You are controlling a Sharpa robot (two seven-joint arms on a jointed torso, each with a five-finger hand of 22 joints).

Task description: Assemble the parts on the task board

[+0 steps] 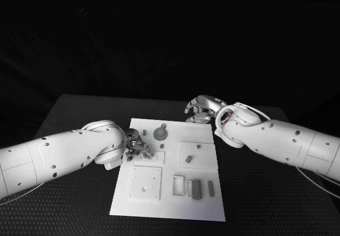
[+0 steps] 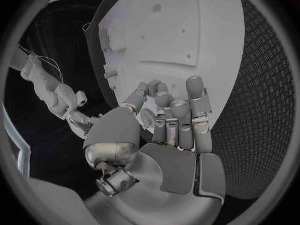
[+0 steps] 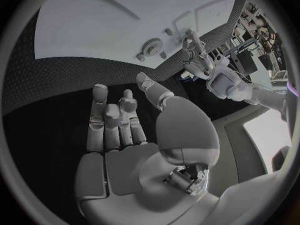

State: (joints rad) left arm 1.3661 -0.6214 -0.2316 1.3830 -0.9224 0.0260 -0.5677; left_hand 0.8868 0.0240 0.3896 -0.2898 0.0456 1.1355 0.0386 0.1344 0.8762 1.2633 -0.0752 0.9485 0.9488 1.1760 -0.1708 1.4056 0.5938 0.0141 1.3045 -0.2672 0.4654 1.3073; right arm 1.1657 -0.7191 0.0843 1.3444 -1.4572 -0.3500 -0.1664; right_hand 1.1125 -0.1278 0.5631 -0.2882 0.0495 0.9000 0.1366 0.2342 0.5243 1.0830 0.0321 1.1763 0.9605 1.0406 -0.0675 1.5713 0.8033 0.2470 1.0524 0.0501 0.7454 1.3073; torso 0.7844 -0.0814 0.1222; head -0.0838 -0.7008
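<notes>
1. The white rectangular task board (image 1: 170,196) lies flat in the middle of the black textured worktop (image 1: 78,113), its long side running away from the robot.
2. The left silver many-fingered robot hand (image 1: 137,146) is over the board's left edge, about halfway along its length, beside a small raised square outline on the board.
3. In the left wrist view this left robot hand (image 2: 170,120) has its fingers curled in close together with the thumb drawn up against them; whether a small part is pinched between them cannot be told.
4. The right silver many-fingered robot hand (image 1: 202,108) is at the board's far right corner, over the worktop just beyond the board's edge.
5. In the right wrist view the right robot hand (image 3: 125,130) holds nothing: its fingers are extended and slightly apart, the thumb standing off to one side, with bare black worktop under them.
6. A grey round gear-like part (image 1: 160,133) lies on the far part of the board, towards its left half, with a small grey peg (image 1: 144,132) just beside it on the side of the board's left edge.
7. A small grey cylinder part (image 1: 189,158) stands inside a raised square frame near the middle of the board's right half.
8. Two dark grey upright block parts (image 1: 197,189) stand near the board's near right corner, beside a shallow rectangular recess.
9. A square raised plate with a small centre hole (image 1: 144,183) sits in the board's near left part.
</notes>
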